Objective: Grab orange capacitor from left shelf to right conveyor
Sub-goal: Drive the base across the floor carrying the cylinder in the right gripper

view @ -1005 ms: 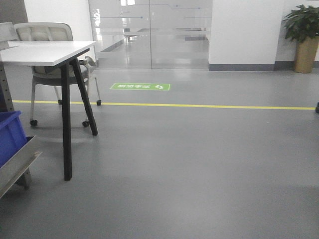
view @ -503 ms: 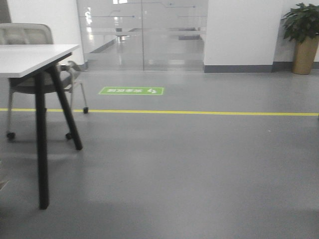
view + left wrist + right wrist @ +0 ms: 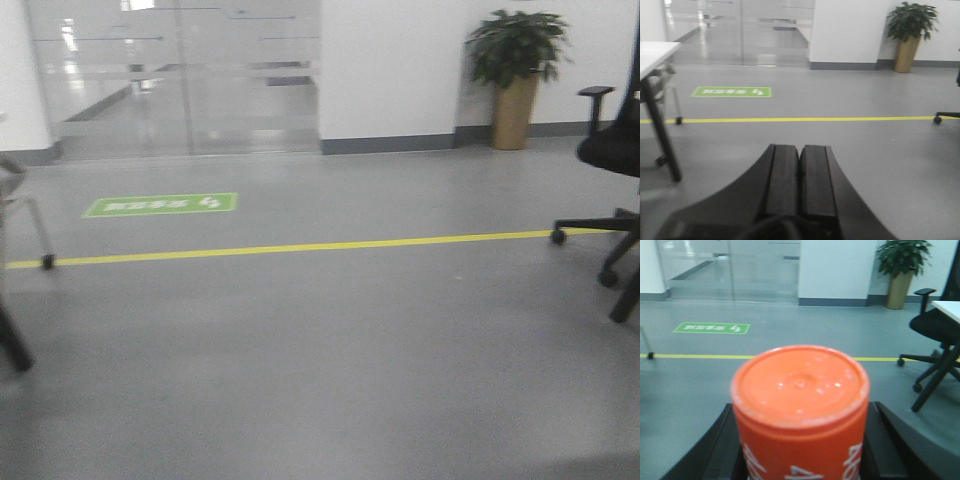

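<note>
The orange capacitor [image 3: 800,405], an orange cylinder with white print on its side, fills the lower middle of the right wrist view. My right gripper [image 3: 801,440] is shut on it, one black finger [image 3: 725,445] on each side. My left gripper [image 3: 800,152] is shut and empty, its two black pads pressed together, pointing out over the grey floor. The left shelf and the right conveyor are out of view. No gripper shows in the front view.
Grey floor with a yellow line [image 3: 300,246] and a green floor sign [image 3: 160,205]. A black office chair [image 3: 612,160] stands at the right, a potted plant [image 3: 515,75] by the far wall. A white table with a black leg [image 3: 660,125] and chair wheels stand at the left.
The front view has swung to the right: the white table, grey chair and blue bin have slid out on the left, and the black office chair has come in on the right.
</note>
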Action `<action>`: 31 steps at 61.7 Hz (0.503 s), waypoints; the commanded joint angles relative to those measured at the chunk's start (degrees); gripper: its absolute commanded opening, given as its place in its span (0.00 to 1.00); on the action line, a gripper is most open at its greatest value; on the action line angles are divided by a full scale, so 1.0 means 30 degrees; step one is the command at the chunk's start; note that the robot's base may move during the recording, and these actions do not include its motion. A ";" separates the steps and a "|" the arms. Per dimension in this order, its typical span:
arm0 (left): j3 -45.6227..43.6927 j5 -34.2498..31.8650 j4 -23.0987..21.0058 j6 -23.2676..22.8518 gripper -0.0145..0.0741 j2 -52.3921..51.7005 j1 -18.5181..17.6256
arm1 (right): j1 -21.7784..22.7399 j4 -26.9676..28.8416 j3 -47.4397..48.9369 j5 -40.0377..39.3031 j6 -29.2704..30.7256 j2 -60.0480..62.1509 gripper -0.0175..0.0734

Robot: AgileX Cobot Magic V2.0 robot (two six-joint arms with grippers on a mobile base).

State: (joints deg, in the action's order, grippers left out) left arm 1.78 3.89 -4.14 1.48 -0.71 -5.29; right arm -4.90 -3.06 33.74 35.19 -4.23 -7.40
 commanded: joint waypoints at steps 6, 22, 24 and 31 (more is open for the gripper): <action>-0.0082 -0.1716 -0.0034 -0.0028 0.02 -0.0223 -0.0009 | 0.0015 -0.0162 0.0448 -0.1668 0.0090 -0.0315 0.27; -0.0082 -0.1716 -0.0034 -0.0028 0.02 -0.0223 -0.0009 | 0.0015 -0.0162 0.0448 -0.1668 0.0090 -0.0315 0.27; -0.0082 -0.1716 -0.0034 -0.0028 0.02 -0.0223 -0.0009 | 0.0015 -0.0162 0.0448 -0.1668 0.0090 -0.0315 0.27; -0.0082 -0.1716 -0.0034 -0.0028 0.02 -0.0223 -0.0009 | 0.0015 -0.0162 0.0450 -0.1685 0.0090 -0.0315 0.27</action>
State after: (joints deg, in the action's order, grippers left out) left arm 1.78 3.89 -4.14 1.48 -0.71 -5.29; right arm -4.90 -3.06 33.74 35.19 -4.23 -7.40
